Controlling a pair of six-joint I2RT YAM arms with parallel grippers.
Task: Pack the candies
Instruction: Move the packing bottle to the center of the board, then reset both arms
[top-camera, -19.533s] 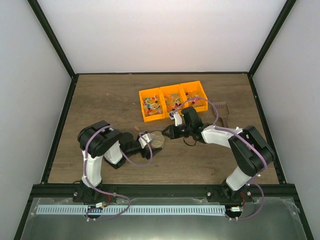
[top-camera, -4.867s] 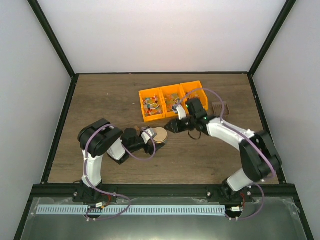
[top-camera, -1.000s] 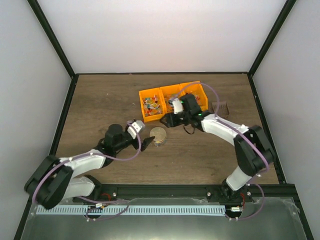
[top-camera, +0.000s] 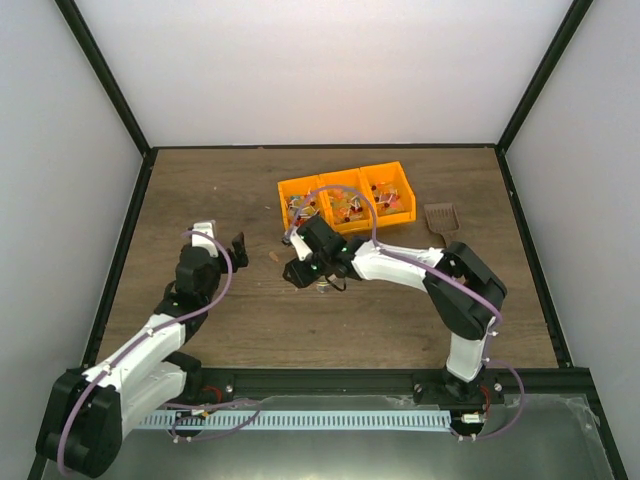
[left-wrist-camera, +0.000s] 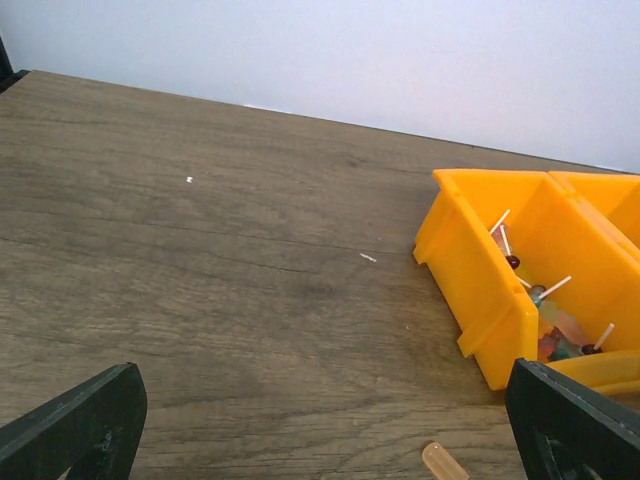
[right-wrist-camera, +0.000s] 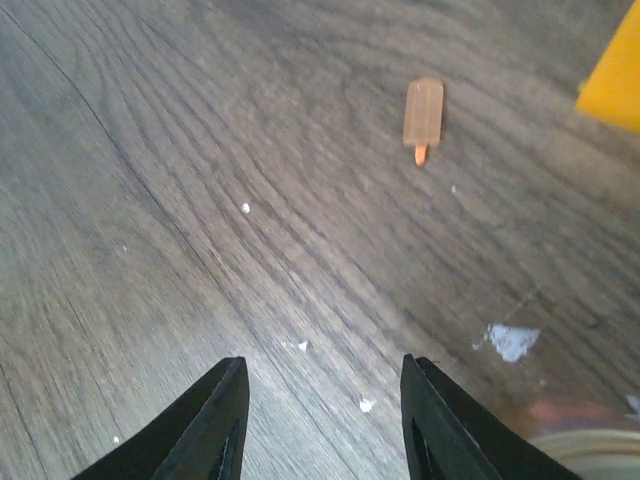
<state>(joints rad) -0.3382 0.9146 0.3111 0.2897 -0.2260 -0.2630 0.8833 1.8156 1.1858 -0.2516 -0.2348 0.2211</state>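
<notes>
The candies (top-camera: 347, 206) lie in the three compartments of an orange bin (top-camera: 290, 186) at the back of the table. In the left wrist view the bin (left-wrist-camera: 480, 270) is at the right, with stick candies (left-wrist-camera: 545, 300) inside. One loose pale orange candy (top-camera: 273, 257) lies on the table left of the bin; it shows in the left wrist view (left-wrist-camera: 445, 462) and the right wrist view (right-wrist-camera: 423, 112). My left gripper (top-camera: 238, 245) (left-wrist-camera: 322, 400) is open and empty, left of the loose candy. My right gripper (top-camera: 297, 272) (right-wrist-camera: 325, 430) is open and empty, low over the table just right of that candy.
A round jar with a cream lid (top-camera: 322, 288) sits mostly hidden under my right wrist; its rim shows in the right wrist view (right-wrist-camera: 585, 440). A brown scoop (top-camera: 440, 215) lies right of the bin. White crumbs dot the wood.
</notes>
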